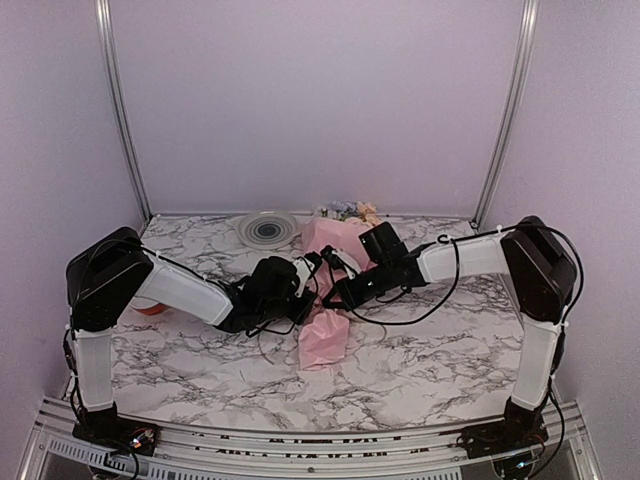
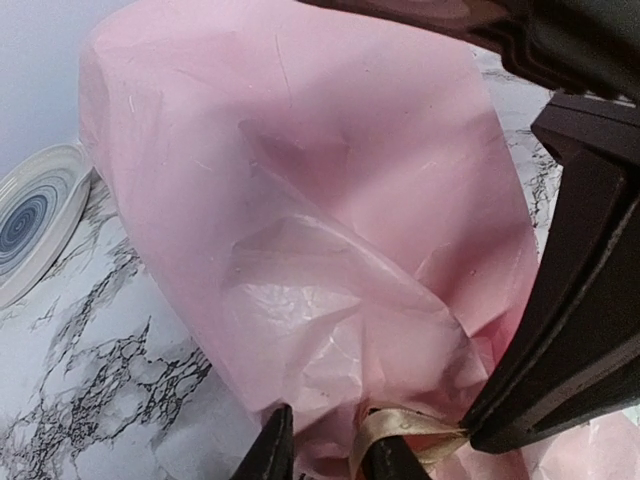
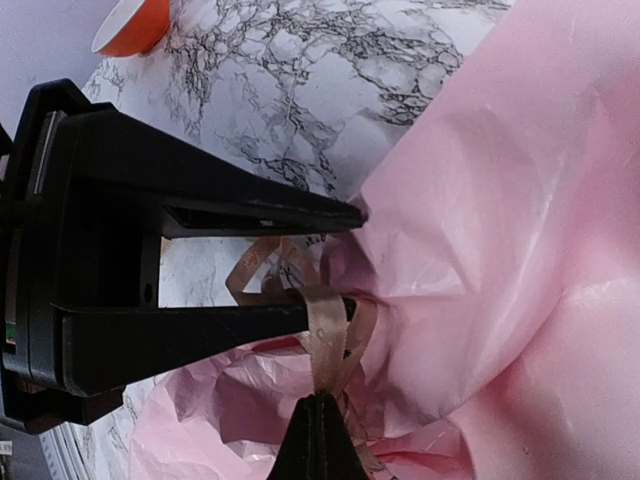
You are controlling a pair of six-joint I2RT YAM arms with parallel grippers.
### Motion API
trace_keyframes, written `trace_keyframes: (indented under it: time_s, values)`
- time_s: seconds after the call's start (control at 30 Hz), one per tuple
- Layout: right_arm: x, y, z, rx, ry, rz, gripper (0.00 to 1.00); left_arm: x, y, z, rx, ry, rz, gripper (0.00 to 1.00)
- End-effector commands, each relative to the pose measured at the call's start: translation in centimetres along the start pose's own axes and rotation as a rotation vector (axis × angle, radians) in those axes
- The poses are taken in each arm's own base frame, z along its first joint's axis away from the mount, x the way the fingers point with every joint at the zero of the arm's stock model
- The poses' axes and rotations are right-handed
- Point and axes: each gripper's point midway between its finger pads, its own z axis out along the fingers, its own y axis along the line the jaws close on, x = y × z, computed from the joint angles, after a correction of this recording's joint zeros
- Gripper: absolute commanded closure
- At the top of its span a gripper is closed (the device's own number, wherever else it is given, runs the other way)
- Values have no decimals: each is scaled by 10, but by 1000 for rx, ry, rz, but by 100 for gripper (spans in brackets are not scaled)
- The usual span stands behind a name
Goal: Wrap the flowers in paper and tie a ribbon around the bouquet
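Inspection: the bouquet is laid flat, with the flowers showing at its far end. The ribbon is gathered at the bouquet's narrow waist. The right gripper is clamped on the ribbon just beside that waist. The left gripper is held with jaws apart, a ribbon loop draped over one finger. Knotting is judged under way. The strand should be drawn away from the bouquet evenly, so that the loop is freed and the thin paper is not torn.

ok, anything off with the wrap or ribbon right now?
Yes: ribbon loops loosely over one finger of the left gripper instead of sitting snug on the bouquet; right gripper pinches its tail. The paper at the narrow end is crumpled. No tear or spill visible.
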Motion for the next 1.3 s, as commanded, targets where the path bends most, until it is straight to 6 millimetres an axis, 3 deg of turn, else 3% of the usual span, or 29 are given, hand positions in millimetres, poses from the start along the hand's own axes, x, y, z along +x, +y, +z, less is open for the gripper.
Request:
trace_keyframes:
  time_s: [0.0,0.27,0.47,0.67,0.97,1.27]
  values:
    - [-17,19,-11,-45,-58,-22,99,-7,5,6,-26,-25,-25,74]
    - [-23,19,-20,-53,-83,-12,84,-4,5,6,-24,-21,-28,73]
    - [-35,17,-37,-84,-128,9,80,-4,6,6,-27,-25,-34,74]
    - [-48,10,-37,-75,-134,9,81,-6,3,4,-8,-38,-27,74]
    - [-54,-1,-19,-71,-116,23,94,-10,-2,-2,27,-47,-30,73]
    - [-54,-8,-9,-73,-97,36,95,-20,-14,-19,135,-68,-25,58]
